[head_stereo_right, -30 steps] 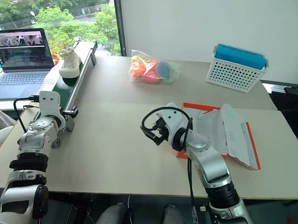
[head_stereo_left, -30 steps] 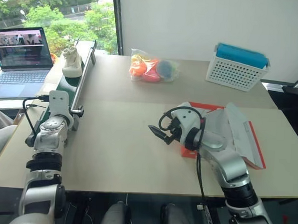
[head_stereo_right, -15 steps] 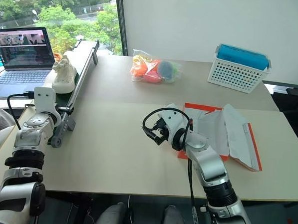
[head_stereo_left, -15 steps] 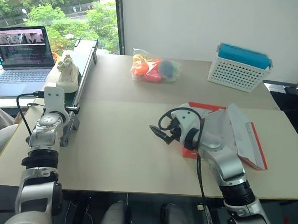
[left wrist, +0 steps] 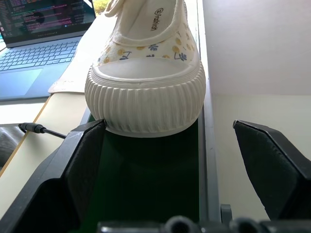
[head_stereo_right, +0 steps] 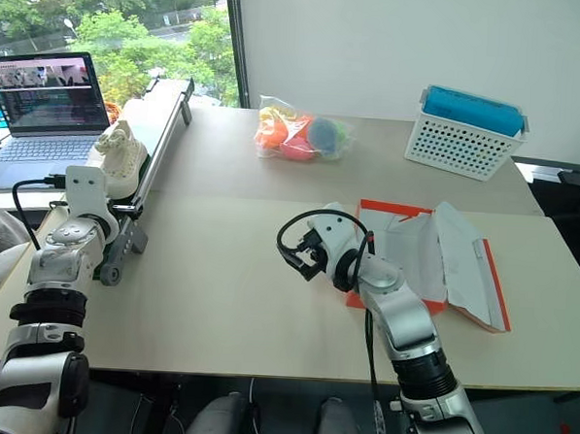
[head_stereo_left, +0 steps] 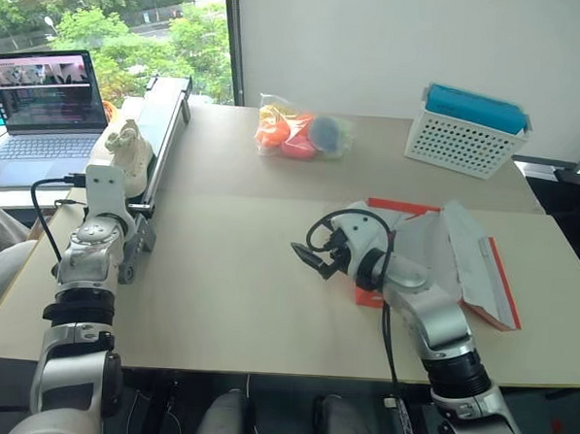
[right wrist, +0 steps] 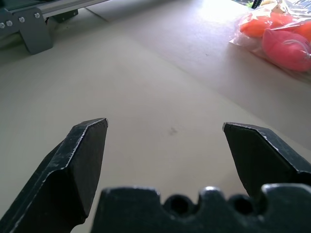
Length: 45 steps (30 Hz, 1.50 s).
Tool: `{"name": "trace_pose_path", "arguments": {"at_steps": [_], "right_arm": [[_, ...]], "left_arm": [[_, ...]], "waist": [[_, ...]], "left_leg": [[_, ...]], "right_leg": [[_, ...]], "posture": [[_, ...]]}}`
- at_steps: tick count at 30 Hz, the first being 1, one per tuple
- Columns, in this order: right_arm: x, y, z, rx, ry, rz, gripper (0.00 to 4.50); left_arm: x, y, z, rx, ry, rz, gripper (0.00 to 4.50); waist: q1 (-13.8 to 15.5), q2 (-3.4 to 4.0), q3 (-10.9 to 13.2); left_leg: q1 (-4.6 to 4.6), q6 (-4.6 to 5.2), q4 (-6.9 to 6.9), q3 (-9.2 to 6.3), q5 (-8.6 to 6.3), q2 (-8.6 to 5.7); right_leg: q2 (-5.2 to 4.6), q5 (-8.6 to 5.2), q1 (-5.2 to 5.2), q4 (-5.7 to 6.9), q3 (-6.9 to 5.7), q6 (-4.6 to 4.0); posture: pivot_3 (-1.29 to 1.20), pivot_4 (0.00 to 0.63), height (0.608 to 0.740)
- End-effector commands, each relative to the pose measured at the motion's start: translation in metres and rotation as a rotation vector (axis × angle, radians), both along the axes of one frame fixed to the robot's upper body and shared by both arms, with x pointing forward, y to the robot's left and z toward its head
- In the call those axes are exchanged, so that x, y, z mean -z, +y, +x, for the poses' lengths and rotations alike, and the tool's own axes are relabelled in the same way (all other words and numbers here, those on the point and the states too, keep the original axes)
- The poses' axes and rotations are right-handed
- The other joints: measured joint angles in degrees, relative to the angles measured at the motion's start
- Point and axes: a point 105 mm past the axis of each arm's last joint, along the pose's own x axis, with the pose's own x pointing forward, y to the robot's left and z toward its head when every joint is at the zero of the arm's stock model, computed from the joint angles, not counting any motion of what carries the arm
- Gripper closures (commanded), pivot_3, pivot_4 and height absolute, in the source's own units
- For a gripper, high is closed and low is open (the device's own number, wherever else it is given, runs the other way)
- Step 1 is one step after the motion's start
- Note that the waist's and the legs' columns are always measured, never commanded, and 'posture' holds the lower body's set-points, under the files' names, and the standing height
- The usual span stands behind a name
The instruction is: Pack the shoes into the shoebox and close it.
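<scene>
One cream shoe with a ribbed pale sole and small flower print stands on a green conveyor belt at the table's left edge, toe toward my left gripper. That gripper is open, its fingers either side of the belt, the toe just ahead of them. From the head, the shoe sits right beyond my left hand. The orange-red shoebox lies open at the right with white paper inside, partly hidden by my right arm. My right gripper is open and empty, above bare table left of the box.
A laptop stands left of the conveyor frame. A clear bag of orange and pink items lies at the back middle. A white perforated basket with a blue top stands at the back right.
The shoe has travelled along the belt toward my left gripper. Both arms have stayed in place; the head view shifted slightly.
</scene>
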Motion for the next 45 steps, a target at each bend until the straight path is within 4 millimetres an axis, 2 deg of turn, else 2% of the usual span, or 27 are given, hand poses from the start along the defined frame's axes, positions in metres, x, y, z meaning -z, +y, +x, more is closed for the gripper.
{"name": "trace_pose_path", "arguments": {"at_steps": [1, 3, 7, 12, 16, 19, 20, 24, 28, 31, 34, 35, 36, 37, 41, 45], "right_arm": [[-0.02, -0.006, 0.002, 0.016, -0.076, 0.03, 0.03], [-0.019, -0.007, 0.002, 0.019, -0.074, 0.029, 0.03], [-0.021, -0.007, 0.003, 0.018, -0.077, 0.034, 0.03], [-0.023, -0.006, 0.003, 0.014, -0.076, 0.047, 0.03], [-0.024, -0.007, 0.004, 0.018, -0.076, 0.052, 0.03], [-0.027, -0.011, 0.006, 0.029, -0.083, 0.056, 0.03], [-0.028, -0.012, 0.007, 0.031, -0.084, 0.056, 0.03], [-0.029, -0.017, 0.007, 0.037, -0.086, 0.055, 0.03], [-0.029, -0.021, 0.007, 0.048, -0.088, 0.046, 0.03], [-0.03, -0.024, 0.009, 0.064, -0.094, 0.049, 0.0], [-0.031, -0.024, 0.01, 0.069, -0.094, 0.053, 0.0], [-0.03, -0.023, 0.01, 0.069, -0.094, 0.054, 0.0], [-0.03, -0.022, 0.01, 0.069, -0.095, 0.054, 0.0], [-0.03, -0.022, 0.01, 0.07, -0.095, 0.056, 0.0], [-0.032, -0.021, 0.012, 0.074, -0.101, 0.06, 0.0], [-0.034, -0.022, 0.015, 0.087, -0.109, 0.069, 0.0]], "left_arm": [[-0.027, -0.006, 0.004, 0.007, -0.096, 0.022, 0.0], [-0.037, -0.003, 0.004, -0.023, -0.145, 0.026, 0.0], [-0.077, 0.008, -0.003, -0.113, -0.321, 0.11, 0.0], [-0.103, -0.009, -0.004, -0.052, -0.402, 0.26, 0.0], [-0.084, -0.01, 0.001, -0.032, -0.318, 0.197, 0.0], [-0.037, -0.012, 0.006, -0.018, -0.12, -0.084, 0.0], [-0.029, -0.016, 0.006, -0.002, -0.079, -0.141, 0.0], [-0.014, -0.023, 0.004, 0.001, 0.01, -0.2, 0.0], [-0.013, -0.024, 0.004, -0.014, 0.019, -0.224, 0.0], [-0.023, -0.026, 0.005, -0.004, -0.03, -0.192, 0.73], [-0.024, -0.026, 0.006, -0.008, -0.036, -0.184, 1.89], [-0.025, -0.026, 0.006, -0.015, -0.04, -0.188, 2.07], [-0.026, -0.026, 0.007, -0.016, -0.044, -0.191, 2.55], [-0.026, -0.026, 0.007, -0.019, -0.046, -0.193, 2.81], [-0.03, -0.025, 0.008, -0.038, -0.065, -0.195, 2.81], [-0.048, -0.032, 0.011, -0.003, -0.162, -0.168, 2.81]], "waist": [[0.14, 0.0, 0.0], [0.19, 0.0, 0.0], [0.17, -0.02, 0.01], [0.22, -0.04, 0.02], [0.14, -0.04, 0.02], [0.07, -0.04, 0.02], [0.05, -0.04, 0.02], [0.13, -0.05, 0.03], [0.27, -0.03, 0.02], [0.44, -0.03, 0.02], [0.84, -0.03, 0.02], [1.0, -0.04, 0.02], [1.06, -0.04, 0.02], [1.1, -0.04, 0.02], [1.15, -0.04, 0.02], [1.12, -0.04, 0.02]], "left_leg": [[0.0, 0.0, 0.0, 0.0, 0.0, 0.0], [0.0, 0.0, 0.0, 0.0, 0.0, 0.0], [-0.01, 0.0, 0.0, 0.0, 0.0, 0.0], [-0.05, -0.06, 0.0, 0.0, 0.02, -0.01], [-0.03, -0.05, 0.0, 0.01, 0.02, -0.01], [-0.02, -0.04, 0.0, 0.02, 0.02, -0.01], [-0.03, -0.04, 0.0, 0.02, 0.02, -0.01], [-0.03, -0.03, 0.02, 0.01, 0.02, -0.02], [0.17, -0.01, 0.01, -0.03, 0.01, -0.03], [0.18, -0.02, 0.01, -0.04, 0.02, -0.03], [0.16, -0.06, 0.0, -0.06, 0.04, -0.03], [0.16, -0.1, 0.0, -0.06, 0.06, -0.03], [0.15, -0.16, 0.01, -0.06, 0.1, -0.03], [0.15, -0.19, 0.01, -0.06, 0.12, -0.04], [0.15, -0.16, 0.01, -0.08, 0.1, -0.04], [0.09, -0.17, 0.01, -0.09, 0.1, -0.04]], "right_leg": [[0.0, 0.0, 0.0, 0.0, 0.0, 0.0], [0.0, 0.0, 0.0, 0.0, 0.0, 0.0], [0.0, 0.0, -0.01, -0.01, 0.0, 0.0], [-0.03, 0.01, -0.04, -0.03, 0.0, -0.01], [-0.02, 0.01, -0.04, -0.01, 0.01, -0.01], [0.0, 0.01, -0.04, 0.01, 0.0, -0.01], [0.0, 0.01, -0.04, 0.01, 0.0, -0.01], [0.04, 0.0, -0.02, 0.01, -0.02, 0.0], [0.03, 0.0, 0.19, 0.02, -0.02, 0.0], [0.03, 0.0, 0.19, 0.03, -0.01, -0.01], [0.03, 0.01, 0.17, 0.03, -0.02, -0.01], [0.03, 0.01, 0.17, 0.03, -0.02, -0.01], [0.02, 0.01, 0.18, 0.02, -0.02, -0.01], [0.02, 0.01, 0.19, 0.01, -0.02, -0.01], [0.01, 0.01, 0.19, 0.01, -0.02, -0.01], [0.02, 0.01, 0.14, 0.02, -0.03, -0.02]], "posture": [[0.0, 0.15, 0.705], [0.0, 0.15, 0.705], [0.0, 0.15, 0.705], [0.0, 0.15, 0.705], [0.0, 0.15, 0.705], [0.0, 0.15, 0.705], [0.0, 0.15, 0.705], [0.0, 0.15, 0.705], [0.0, 0.15, 0.705], [0.0, 0.15, 0.705], [0.0, 0.15, 0.705], [0.0, 0.15, 0.705], [0.0, 0.15, 0.705], [0.0, 0.15, 0.705], [0.0, 0.15, 0.705], [0.0, 0.15, 0.705]]}}
